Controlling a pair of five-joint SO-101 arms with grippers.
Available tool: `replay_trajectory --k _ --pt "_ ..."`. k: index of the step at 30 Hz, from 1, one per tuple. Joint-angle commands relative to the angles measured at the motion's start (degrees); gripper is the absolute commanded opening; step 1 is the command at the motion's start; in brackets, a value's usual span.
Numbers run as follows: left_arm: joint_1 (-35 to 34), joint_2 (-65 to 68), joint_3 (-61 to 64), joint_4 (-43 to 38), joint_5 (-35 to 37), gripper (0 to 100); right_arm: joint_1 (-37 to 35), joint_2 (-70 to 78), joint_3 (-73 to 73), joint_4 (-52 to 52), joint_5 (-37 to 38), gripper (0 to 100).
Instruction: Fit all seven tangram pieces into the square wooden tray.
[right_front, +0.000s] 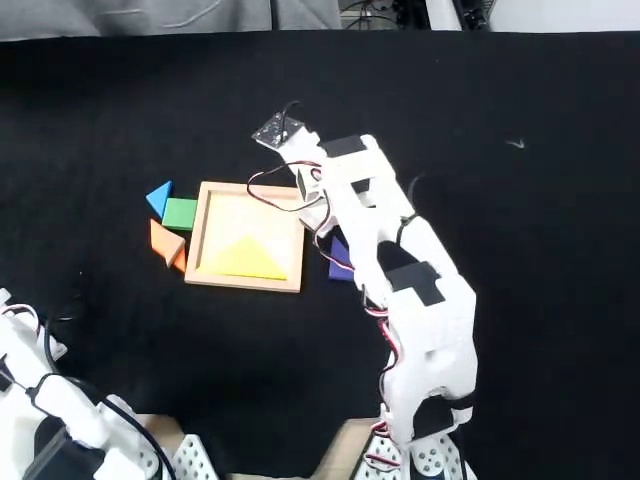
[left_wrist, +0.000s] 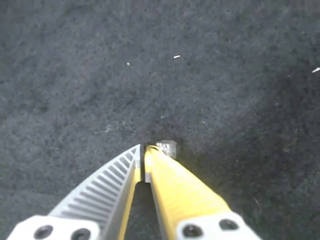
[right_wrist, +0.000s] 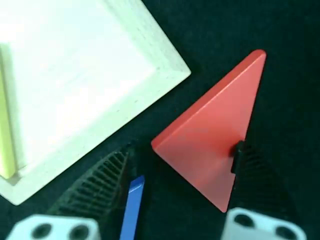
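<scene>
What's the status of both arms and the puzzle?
Left gripper shut, over bare cloth. Right gripper open, straddling red triangle beside tray corner. Yellow triangle already in tray. Blue piece close by right gripper.

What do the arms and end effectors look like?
Right arm: white blocky shells, black servo faces, loose red and black wires. Left arm: white, black cables. Left end effector: one white ribbed finger, one yellow. Right end effector: black ribbed fingers.
</scene>
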Motion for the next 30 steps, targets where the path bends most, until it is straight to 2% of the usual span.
replay_trajectory --k 1,13,19,25,30 --pt "0.7 -0.5 -0.3 -1.0 0.4 3 -1.2 -1.8 -1.9 -0.5 -0.4 29.7" --pt "0.7 -0.5 -0.3 -1.0 0.4 3 -1.1 1.0 -2.2 -1.0 -0.4 29.6" --pt "0.7 -0.5 -0.3 -1.0 0.4 3 -1.1 2.0 -3.7 -0.6 0.0 21.1" --pt "0.7 -0.5 -0.3 -1.0 0.4 3 -0.9 2.1 -3.7 -1.0 0.0 20.8" --pt "0.7 -0.5 -0.3 -1.0 0.4 3 2.0 2.1 -3.8 -2.6 0.0 20.4"
